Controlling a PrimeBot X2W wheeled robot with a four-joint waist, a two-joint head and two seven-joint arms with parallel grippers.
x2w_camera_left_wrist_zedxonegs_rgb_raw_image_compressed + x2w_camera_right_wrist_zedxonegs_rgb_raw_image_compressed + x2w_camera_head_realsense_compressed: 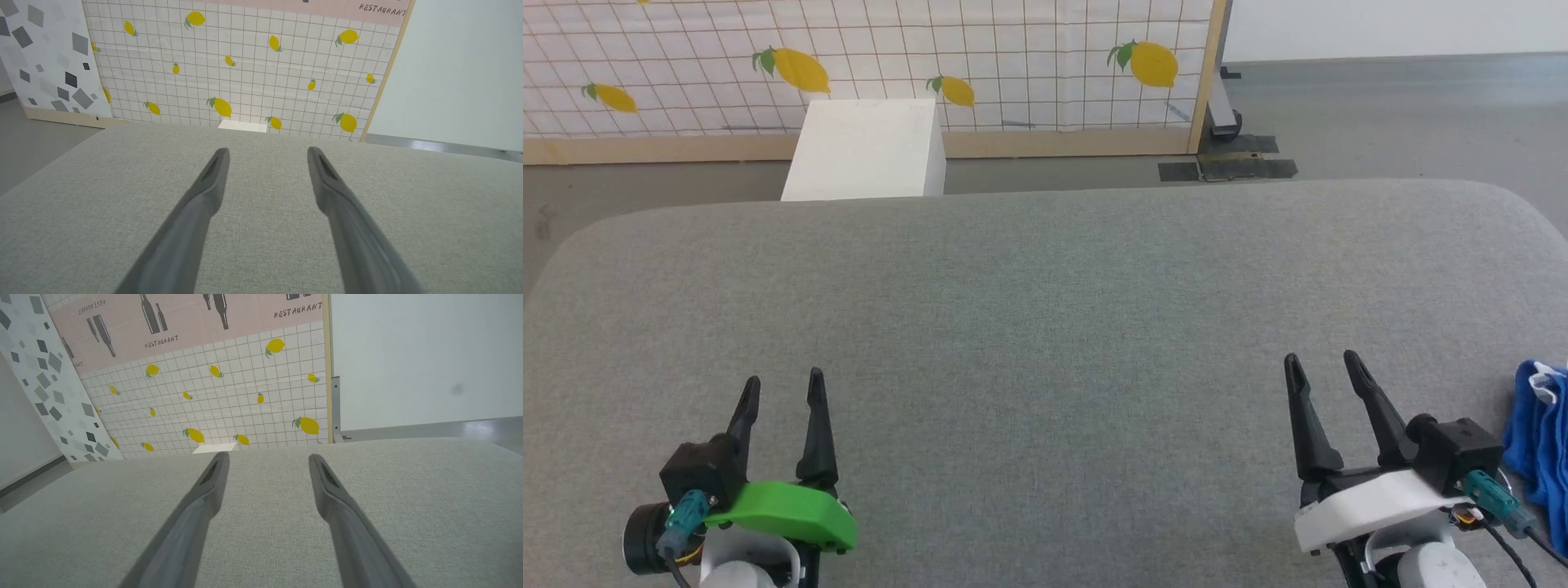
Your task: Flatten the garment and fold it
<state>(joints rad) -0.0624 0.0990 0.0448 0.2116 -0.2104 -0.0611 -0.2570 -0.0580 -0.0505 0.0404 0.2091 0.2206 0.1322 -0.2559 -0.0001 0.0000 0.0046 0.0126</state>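
Head view: shorts (1539, 445) are lying bunched at the surface's (1045, 310) right edge, just outside my right hand (1321, 359), well apart from my left hand (784, 376). Left wrist view: it's gaping wide, gripping nothing. Right wrist view: same deal, so I'm figuring right goes.

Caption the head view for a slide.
Left gripper and right gripper open over grey surface; blue shorts bunched far right.

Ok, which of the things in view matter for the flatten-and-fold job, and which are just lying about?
For the job:
grey fabric-covered table
crumpled royal-blue fabric garment, on the table's right side
left gripper and right gripper, both open and empty

Just lying about:
white rectangular box behind the table
lemon-print tiled wall panel
black tape patches on the floor
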